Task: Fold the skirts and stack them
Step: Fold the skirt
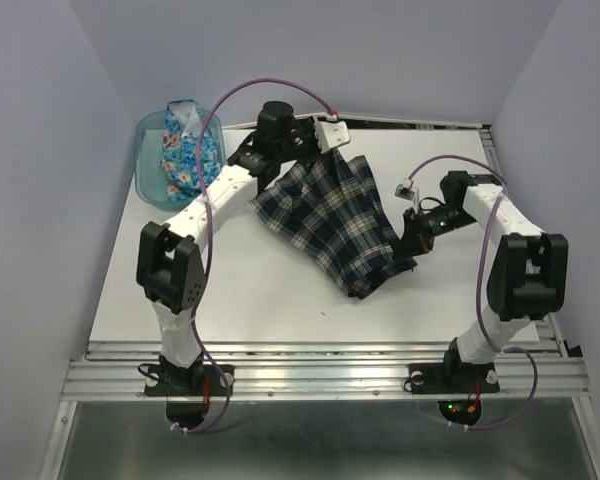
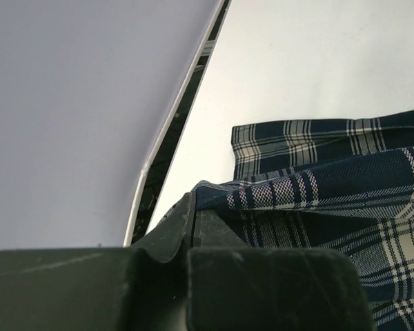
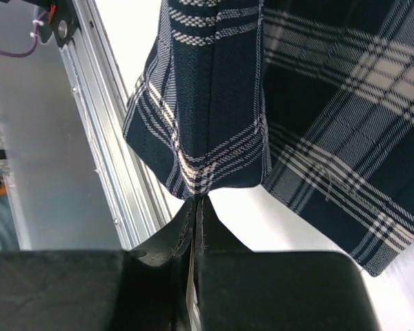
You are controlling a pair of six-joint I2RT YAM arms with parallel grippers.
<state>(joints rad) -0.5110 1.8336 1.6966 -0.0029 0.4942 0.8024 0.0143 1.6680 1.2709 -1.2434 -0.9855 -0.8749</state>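
Plaid skirt [image 1: 330,225] lies mid-surface, strung on a diagonal between my two grippers. Its far corner is lifted clear, and its near hem trails on the surface [image 1: 250,300] in a loose bunch. Floral skirt [image 1: 185,150] is crumpled in the teal bin [image 1: 148,182] at the far left corner, close beside the left arm.

Step in hand, my reading: spreading the plaid skirt ahead of its first fold. No clean fold is laid yet, and stacking is some way off.

Left gripper [image 1: 330,135]: jaws together, pinching the skirt's far edge. The wrist view shows plaid cloth coming straight out from between the fingertips. Right gripper [image 1: 412,245]: jaws likewise clamped on a hem corner at the skirt's right side, with the cloth hanging from the tips.

Next move, as I judge it: open both grippers and let the skirt drop onto the surface. Uneven release would likely twist the near hem.

Pose: left arm stretched far forward and inward, wrist raised by the back edge. Right arm is bent at the right edge, forearm reaching inward, gripper low
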